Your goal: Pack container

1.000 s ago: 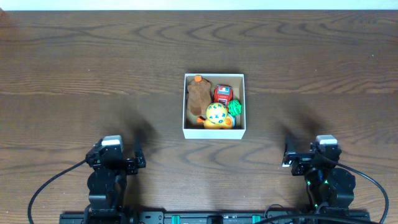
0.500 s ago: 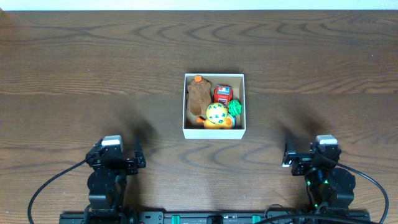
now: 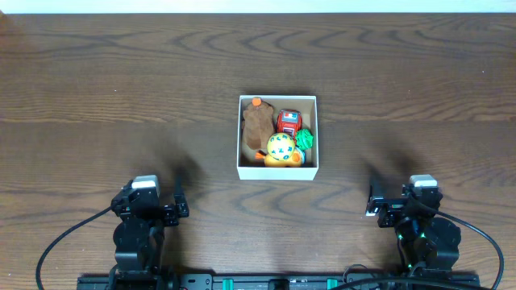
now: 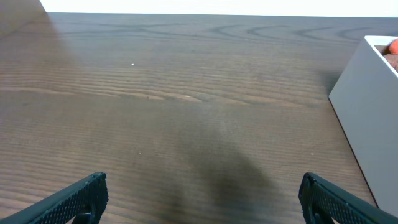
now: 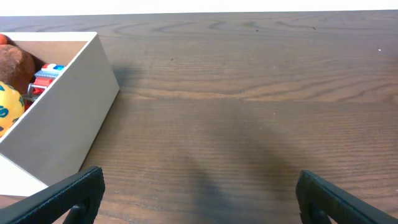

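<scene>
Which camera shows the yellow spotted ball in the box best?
Overhead: the yellow spotted ball shows whole, inside the white box. The right wrist view catches only a sliver at its left edge; the left wrist view shows just the box's outer wall and a bit of the brown plush.

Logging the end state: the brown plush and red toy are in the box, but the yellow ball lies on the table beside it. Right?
Not quite. The yellow ball is in the box too, at its near side, not on the table; the overhead view shows it. The brown plush and red toy are in the box, as said.
</scene>
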